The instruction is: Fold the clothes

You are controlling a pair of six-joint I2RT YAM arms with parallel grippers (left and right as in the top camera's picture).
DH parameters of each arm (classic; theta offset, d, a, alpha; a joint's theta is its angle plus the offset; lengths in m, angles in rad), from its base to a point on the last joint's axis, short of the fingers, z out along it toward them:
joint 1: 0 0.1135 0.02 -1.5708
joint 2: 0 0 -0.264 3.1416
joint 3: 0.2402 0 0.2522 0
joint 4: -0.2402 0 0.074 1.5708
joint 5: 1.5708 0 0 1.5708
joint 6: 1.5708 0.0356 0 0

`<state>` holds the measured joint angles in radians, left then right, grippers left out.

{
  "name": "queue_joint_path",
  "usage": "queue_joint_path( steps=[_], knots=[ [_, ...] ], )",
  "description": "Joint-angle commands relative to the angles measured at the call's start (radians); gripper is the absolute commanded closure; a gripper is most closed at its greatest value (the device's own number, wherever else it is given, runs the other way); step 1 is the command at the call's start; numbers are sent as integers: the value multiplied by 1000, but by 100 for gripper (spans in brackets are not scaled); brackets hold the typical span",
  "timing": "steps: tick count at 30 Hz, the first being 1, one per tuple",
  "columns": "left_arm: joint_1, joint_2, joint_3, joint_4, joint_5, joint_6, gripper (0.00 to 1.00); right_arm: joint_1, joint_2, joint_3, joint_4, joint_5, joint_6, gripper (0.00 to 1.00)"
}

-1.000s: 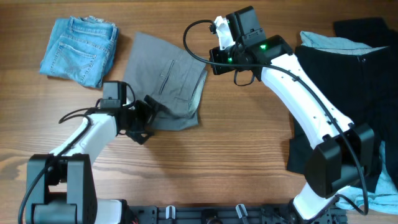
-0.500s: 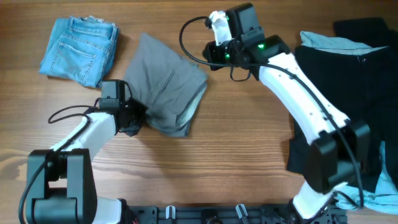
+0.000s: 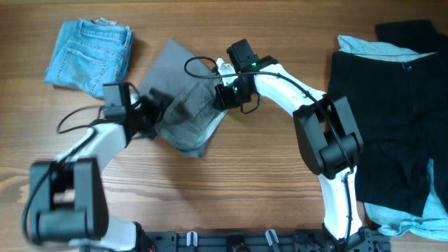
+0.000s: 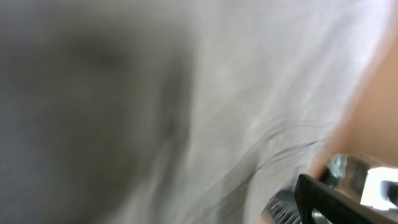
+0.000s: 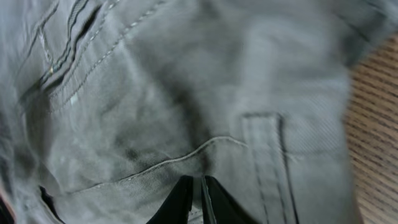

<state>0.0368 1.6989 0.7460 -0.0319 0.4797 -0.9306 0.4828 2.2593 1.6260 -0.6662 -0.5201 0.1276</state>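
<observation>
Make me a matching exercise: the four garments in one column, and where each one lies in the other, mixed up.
1. grey shorts
2. denim shorts
3. black shorts
4. pale-blue garment

A. far left, folded
B. right side, spread on top
C. middle, rumpled
D. right side, peeking out from underneath

Pairs: 1-C, 2-A, 3-B, 4-D

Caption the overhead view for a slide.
Left gripper and right gripper on opposite edges of the grey shorts; folded denim shorts and black shorts lie aside.
</observation>
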Motion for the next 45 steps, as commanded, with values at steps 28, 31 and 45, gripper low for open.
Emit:
queue_joint_path(
  steps=[28,31,45],
  knots=[
    [439,208,375,505,36,48,83,-201,-393,-3,-214,-1,14,93],
    [494,276,375,361,46,103,0,-201,-393,-3,-214,-2,40,93],
    [713,-378,451,-567,286,595,0,-201,-437,-3,-188,61,56,93]
  ],
)
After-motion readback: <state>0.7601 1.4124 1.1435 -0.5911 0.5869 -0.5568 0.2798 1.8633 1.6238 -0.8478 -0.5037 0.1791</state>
